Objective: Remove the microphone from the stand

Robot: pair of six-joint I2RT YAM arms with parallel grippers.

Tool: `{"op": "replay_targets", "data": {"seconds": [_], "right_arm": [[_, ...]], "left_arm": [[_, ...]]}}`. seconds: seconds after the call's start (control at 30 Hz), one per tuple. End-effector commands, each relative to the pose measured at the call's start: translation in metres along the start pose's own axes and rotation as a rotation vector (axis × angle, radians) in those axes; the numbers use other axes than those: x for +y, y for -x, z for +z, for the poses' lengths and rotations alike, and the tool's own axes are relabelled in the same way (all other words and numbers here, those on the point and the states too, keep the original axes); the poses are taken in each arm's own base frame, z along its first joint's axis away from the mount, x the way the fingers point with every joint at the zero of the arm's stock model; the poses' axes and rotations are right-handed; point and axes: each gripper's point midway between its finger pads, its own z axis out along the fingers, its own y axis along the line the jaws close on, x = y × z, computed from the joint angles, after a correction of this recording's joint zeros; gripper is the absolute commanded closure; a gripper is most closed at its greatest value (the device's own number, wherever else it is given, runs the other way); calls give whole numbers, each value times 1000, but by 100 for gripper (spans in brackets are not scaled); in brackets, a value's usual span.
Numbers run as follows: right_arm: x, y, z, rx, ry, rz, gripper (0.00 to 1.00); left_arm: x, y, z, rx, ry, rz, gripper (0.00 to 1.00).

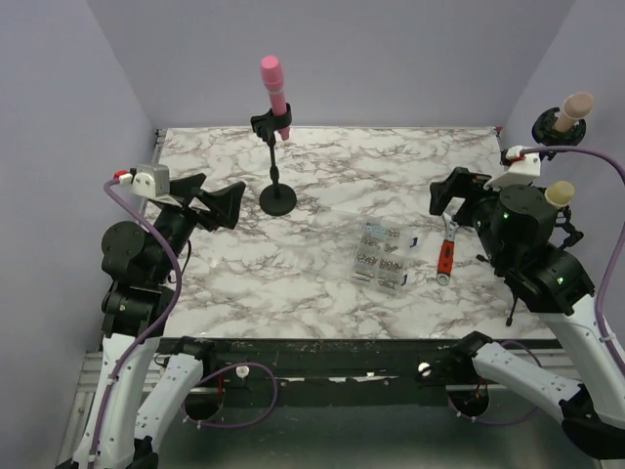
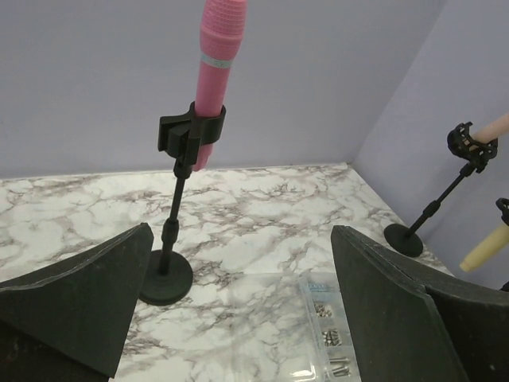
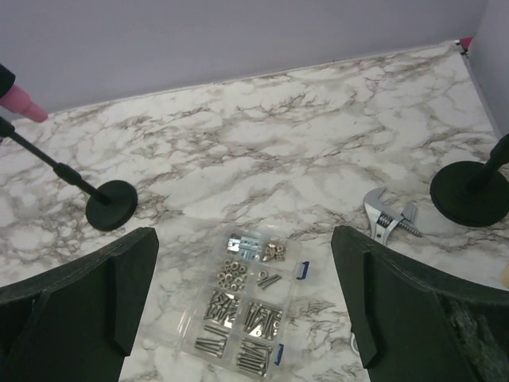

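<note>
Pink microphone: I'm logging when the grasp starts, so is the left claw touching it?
Apart. The left wrist view shows the open left claw short of the pink microphone, with marble table visible between them.

A white marble-patterned worktop (image 1: 322,176) with grey veins fills the scene. Plain pale lilac walls (image 1: 410,59) close it at the back and both sides. The light is soft and even.

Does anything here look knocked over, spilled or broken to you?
Nothing stands out. The pink microphone sits in the clip of its stand, which is upright on the table. The clear screw box has nothing spilled around it, and the wrench lies flat beside it.
</note>
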Motion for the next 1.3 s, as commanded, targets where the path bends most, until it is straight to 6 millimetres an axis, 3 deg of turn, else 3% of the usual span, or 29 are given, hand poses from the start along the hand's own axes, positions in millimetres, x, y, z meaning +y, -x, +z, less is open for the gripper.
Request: {"op": "replay_targets", "data": {"seconds": [0.0, 0.4, 0.53, 0.7, 0.8, 1.03, 1.27], "right_arm": [[28, -11, -2, 14, 164, 20, 0], [69, -56, 4, 113, 385, 21, 0], [80, -72, 5, 139, 445, 52, 0], [92, -85, 3, 181, 507, 86, 0], [93, -85, 1, 179, 518, 106, 0], [96, -78, -9, 166, 552, 119, 0], [83, -66, -15, 124, 508, 127, 0]], "left_arm": [[-3, 2, 5, -16, -27, -11, 1], [35, -40, 27, 134, 144, -112, 1], [30, -47, 42, 184, 72, -181, 1], [16, -32, 71, 161, -153, -277, 1], [5, -15, 92, 116, -271, -230, 1], [11, 12, 155, 23, -370, -81, 1], [14, 12, 211, -9, -447, 56, 1]]}}
